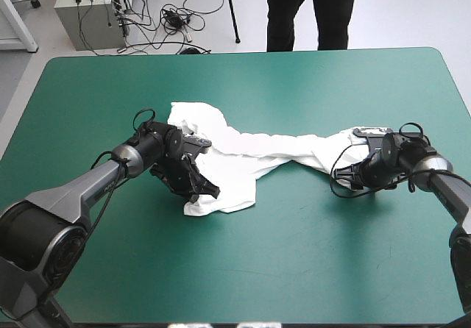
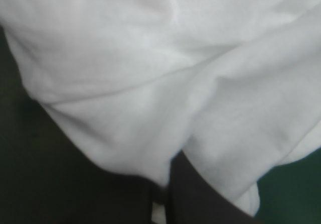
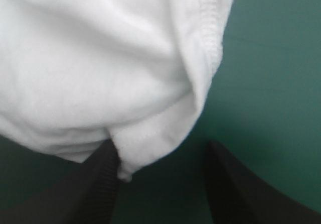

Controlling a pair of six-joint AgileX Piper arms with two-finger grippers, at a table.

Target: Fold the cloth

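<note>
The white T-shirt lies stretched across the table's middle, bunched into a narrow band toward the right. Its wider left part is crumpled and ends in a flap near the front. My left gripper rests low on that flap. In the left wrist view the left gripper is shut on the T-shirt, with a sliver of white between the fingers. My right gripper sits at the shirt's right end. In the right wrist view the right gripper is open, and the stitched hem hangs between the fingers, touching one finger.
The teal-green cover shows on every side of the shirt, widest toward the table's front edge. The far edge runs well behind the shirt.
</note>
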